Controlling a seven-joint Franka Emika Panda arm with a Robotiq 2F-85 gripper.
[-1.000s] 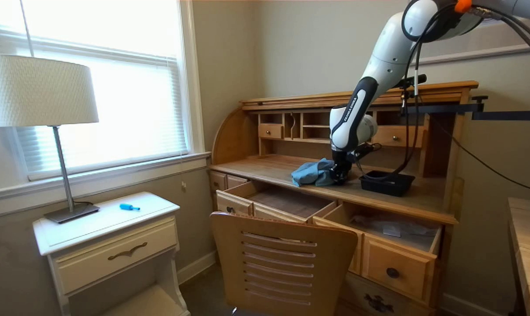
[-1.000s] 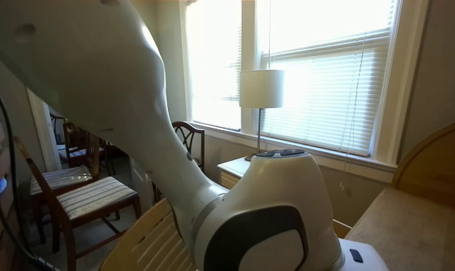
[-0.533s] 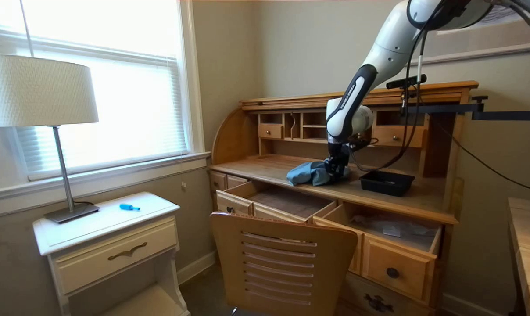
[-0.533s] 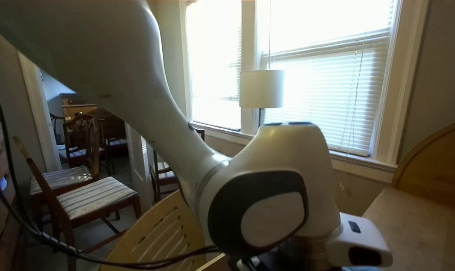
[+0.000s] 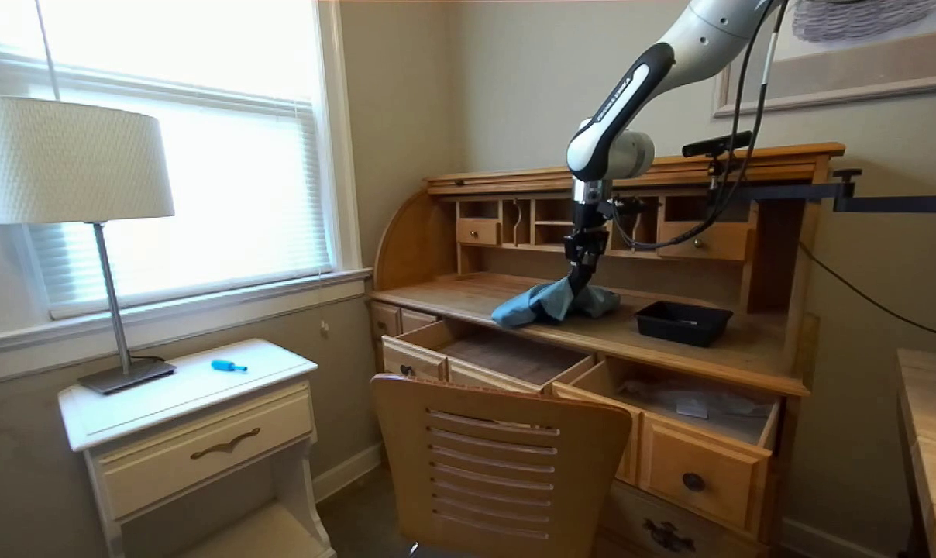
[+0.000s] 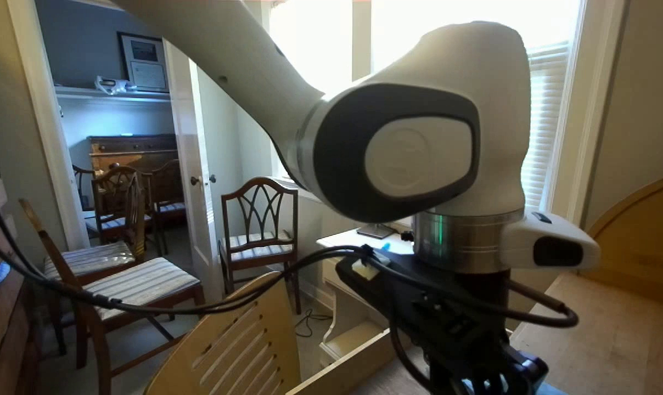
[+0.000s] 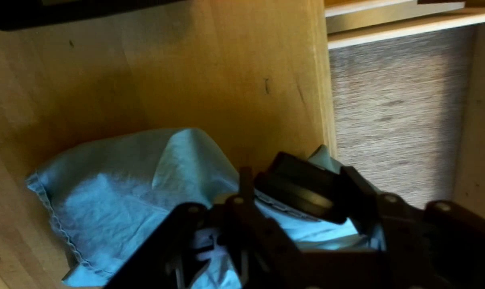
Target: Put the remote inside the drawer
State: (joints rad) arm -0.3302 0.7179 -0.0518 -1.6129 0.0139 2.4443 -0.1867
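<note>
— What lay on your desk (image 5: 480, 290)?
— You had cloth (image 5: 541, 302) and tray (image 5: 673, 332) there, drawers (image 5: 507, 356) under its top.
— Around it?
— The chair (image 5: 495, 474) stood before it, the nightstand (image 5: 204, 391) left, in an exterior view.

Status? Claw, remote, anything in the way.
Claw closed on the black remote. Drawer open, remote not in yet. Blue cloth bunched underneath; can't tell if it's snagged.

The drawer (image 7: 391, 112) is grainy wood, the cloth (image 7: 122, 200) (softly creased) matt.
</note>
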